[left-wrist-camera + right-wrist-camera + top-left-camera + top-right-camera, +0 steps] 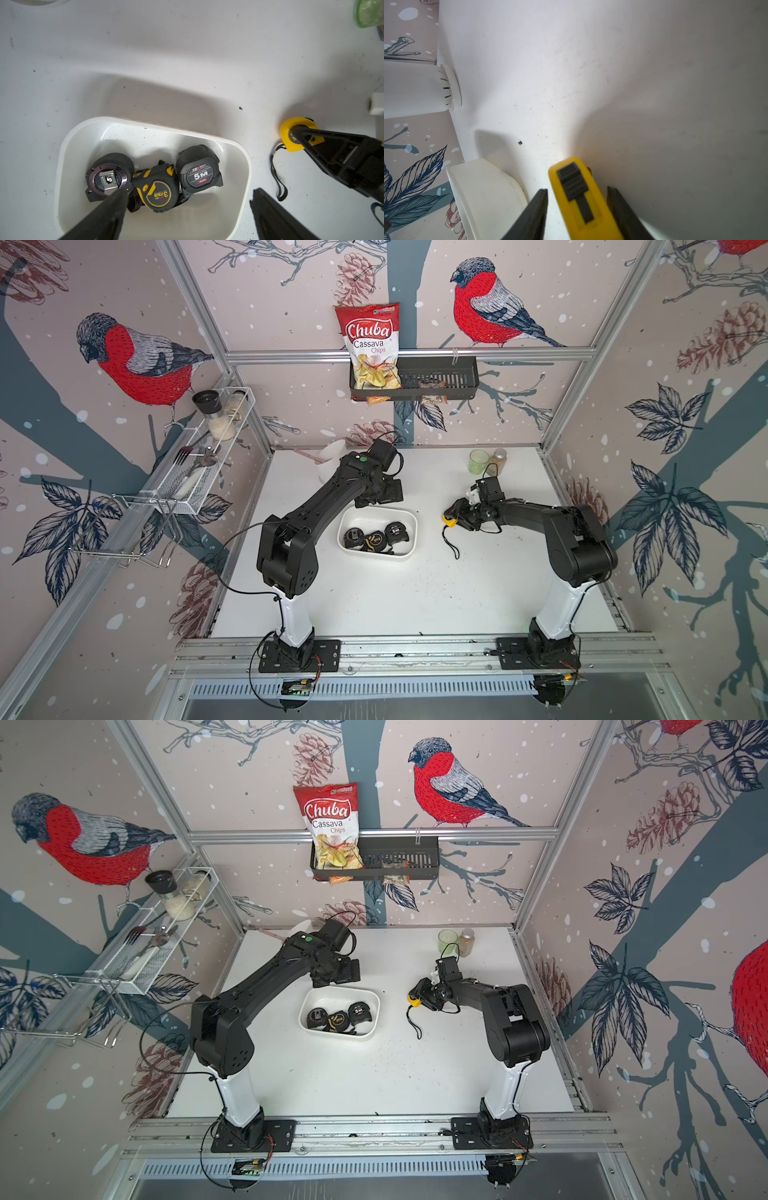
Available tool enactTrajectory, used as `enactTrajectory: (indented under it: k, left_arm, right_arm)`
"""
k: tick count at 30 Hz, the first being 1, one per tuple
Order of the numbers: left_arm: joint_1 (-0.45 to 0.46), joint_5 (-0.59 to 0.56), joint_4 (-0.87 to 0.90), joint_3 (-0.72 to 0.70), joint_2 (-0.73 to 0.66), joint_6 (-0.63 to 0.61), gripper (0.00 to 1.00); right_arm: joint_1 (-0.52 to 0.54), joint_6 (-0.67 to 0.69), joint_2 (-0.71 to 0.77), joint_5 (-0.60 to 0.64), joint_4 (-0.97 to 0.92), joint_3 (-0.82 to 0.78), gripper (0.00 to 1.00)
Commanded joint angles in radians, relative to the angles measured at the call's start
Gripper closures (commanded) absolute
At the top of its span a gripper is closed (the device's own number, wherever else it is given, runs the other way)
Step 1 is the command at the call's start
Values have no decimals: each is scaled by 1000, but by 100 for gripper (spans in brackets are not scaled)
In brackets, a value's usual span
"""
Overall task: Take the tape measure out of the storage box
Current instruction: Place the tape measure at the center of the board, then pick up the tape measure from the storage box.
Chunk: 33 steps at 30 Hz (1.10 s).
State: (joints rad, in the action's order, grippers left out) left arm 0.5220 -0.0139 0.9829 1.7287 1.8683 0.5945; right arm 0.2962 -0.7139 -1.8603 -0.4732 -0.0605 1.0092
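**Yellow tape measure (572, 178) out of the storage box (376, 510), between the parted fingers of the right end effector (576, 189)**

The right end effector's jaws stand apart, one finger on each side of the yellow tape measure. A sliver of white worktop (612, 83) shows between each finger and the yellow case, so nothing is clamped. The yellow tape measure sits tilted on the worktop with its label face up, its black slide lock (574, 185) facing the wrist camera. It is outside the storage box, near the end wall on the right arm's side. Its black wrist strap (451, 545) trails over the worktop towards the front edge.

The left end effector (190, 192) hangs above the storage box with its jaws wide apart and empty. One finger is over the box's inside and the other is beyond its rim.

Three more tape measures lie side by side inside the storage box: a black one with a metal clip (110, 176), a black-and-yellow one marked 3m (158, 191), and a black one marked 5M (199, 172)
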Motion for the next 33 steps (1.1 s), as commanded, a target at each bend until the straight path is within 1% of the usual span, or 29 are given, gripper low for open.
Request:
enactTrajectory:
  k: [1,6,11,13,19,24,28,33]
  left_arm:
    - [5,-29,18,-11,-1,-22,4]
    - [6,-23,13,-18,-1,-29,3]
    - [6,-30,21,-23,5,-56,3]
    - [6,-32,24,-23,9,-69,3]
    - [19,-8,13,-30,32,-128,3]
    - [45,-18,14,-44,68,-175,3]
    - [75,-15,6,-61,109,-189,3]
    - [110,16,-31,-54,154,-183,3]
  right_arm:
    - [0,-25,-2,87,-107,-17,37]
    - [0,-32,15,103,-111,-30,24]
    - [-2,-43,70,130,-113,-54,6]
    - [-2,-49,97,150,-119,-60,1]
    - [0,-48,188,250,-164,-54,0]
    - [20,3,340,356,-170,-39,0]
    - [17,26,413,365,-165,-22,0]
    - [16,21,421,346,-174,-7,0]
